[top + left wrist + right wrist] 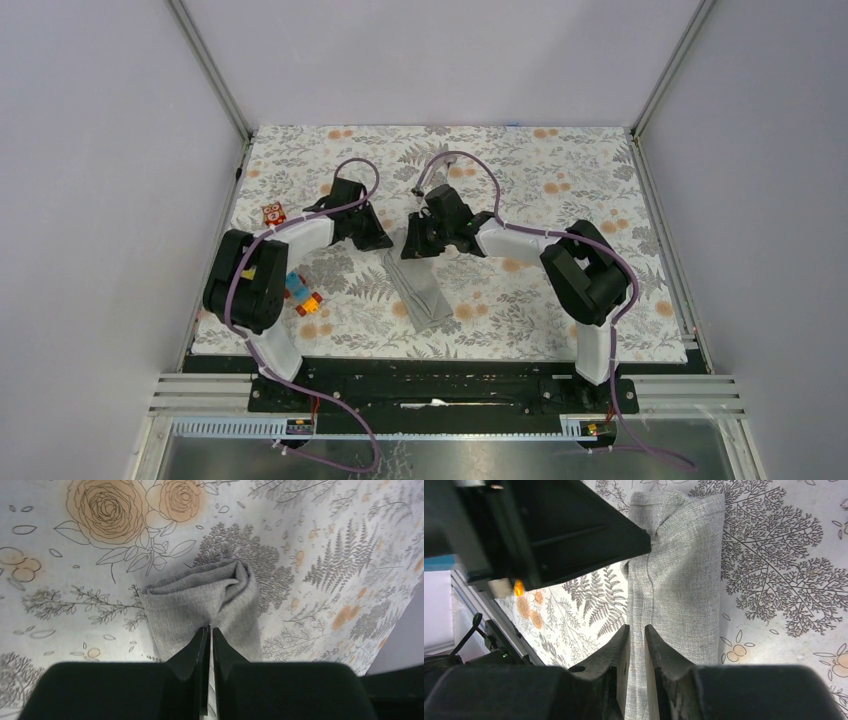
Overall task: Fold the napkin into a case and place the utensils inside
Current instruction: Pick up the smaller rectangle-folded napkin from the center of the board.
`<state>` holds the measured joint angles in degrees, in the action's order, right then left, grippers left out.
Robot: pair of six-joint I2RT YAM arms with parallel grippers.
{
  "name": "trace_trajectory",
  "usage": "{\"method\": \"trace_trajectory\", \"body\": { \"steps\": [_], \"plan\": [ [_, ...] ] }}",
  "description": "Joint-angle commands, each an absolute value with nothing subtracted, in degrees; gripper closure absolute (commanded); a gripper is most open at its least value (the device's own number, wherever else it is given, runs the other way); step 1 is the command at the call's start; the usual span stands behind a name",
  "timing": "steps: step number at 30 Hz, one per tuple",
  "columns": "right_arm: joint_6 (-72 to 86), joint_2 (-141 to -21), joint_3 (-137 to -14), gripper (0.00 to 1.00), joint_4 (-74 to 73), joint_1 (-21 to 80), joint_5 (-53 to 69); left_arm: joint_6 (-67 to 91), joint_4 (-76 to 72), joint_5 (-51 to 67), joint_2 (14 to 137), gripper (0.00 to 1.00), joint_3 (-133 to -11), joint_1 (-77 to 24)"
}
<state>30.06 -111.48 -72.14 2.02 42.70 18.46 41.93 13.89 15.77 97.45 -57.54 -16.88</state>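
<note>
The grey napkin lies folded into a narrow strip, like a case, on the floral tablecloth in front of both arms. My left gripper is shut on the far end of the napkin, where the cloth puckers at its tips. My right gripper is slightly open over a lengthwise fold of the napkin, close beside the left one. In the top view the left gripper and the right gripper meet at the strip's far end. The utensils lie behind the right gripper, partly covered by its cable.
Small colourful toy blocks lie on the left of the tablecloth, one farther back and a cluster near the left arm. Metal frame posts and grey walls enclose the table.
</note>
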Motion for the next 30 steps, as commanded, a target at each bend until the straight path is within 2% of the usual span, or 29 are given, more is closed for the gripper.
{"method": "trace_trajectory", "body": {
  "steps": [1,6,10,13,18,22,27,30],
  "plan": [
    [28.17,-111.10,-72.34,0.75,1.06,43.30,16.26,42.45,9.59,18.78,101.22,0.92,-57.06,-17.06],
    [25.40,-110.99,-72.84,0.67,-2.79,44.64,13.68,40.60,12.49,12.15,101.36,0.94,-57.74,-17.05],
    [25.35,-111.39,-72.98,0.66,-3.41,44.75,13.76,38.65,16.22,7.25,99.85,0.94,-59.31,-17.09],
    [24.87,-111.17,-73.24,0.63,-4.03,45.26,13.61,38.08,17.51,9.36,97.97,0.92,-60.37,-17.13],
    [21.31,-110.14,-73.93,0.45,-6.41,47.37,10.58,40.22,15.95,18.37,93.37,0.86,-60.29,-17.05],
    [16.07,-110.08,-76.20,0.29,-9.64,50.97,4.14,39.37,19.63,16.63,89.09,0.81,-60.63,-16.17],
    [12.47,-112.63,-80.12,0.22,-12.74,55.95,-7.12,37.54,28.25,3.64,82.54,0.77,-60.26,-13.39],
    [12.28,-114.25,-81.76,0.21,-13.61,58.20,-12.65,37.55,29.99,2.37,79.16,0.76,-58.04,-10.23]
  ]
}}
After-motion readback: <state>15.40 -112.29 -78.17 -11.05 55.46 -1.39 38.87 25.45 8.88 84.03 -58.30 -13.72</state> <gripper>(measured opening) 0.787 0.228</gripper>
